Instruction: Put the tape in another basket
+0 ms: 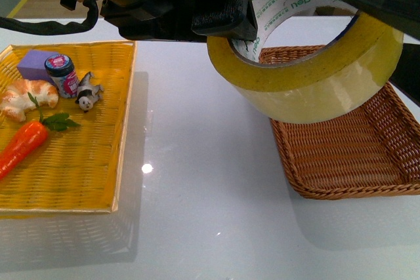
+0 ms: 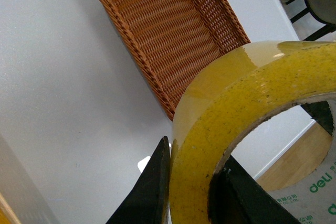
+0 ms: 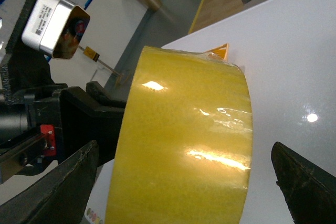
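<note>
White glossy table [image 1: 210, 227], wood floor [image 2: 296, 163] beyond | left fingers [image 2: 152, 192] clamp tape [image 1: 315, 83] | right fingers [image 3: 304, 182] spread wide

Bright overhead light. It leaves a small white glint on the glossy table [image 1: 197, 221] and streaky glare across the tape [image 3: 184, 145]. Soft shadows fall beside the tray [image 1: 125, 129] and basket [image 1: 354, 193]. Up close, the tape blurs slightly.

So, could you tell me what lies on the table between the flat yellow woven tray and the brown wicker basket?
Nothing: in the front view only bare white tabletop separates yellow tray and wicker basket.
</note>
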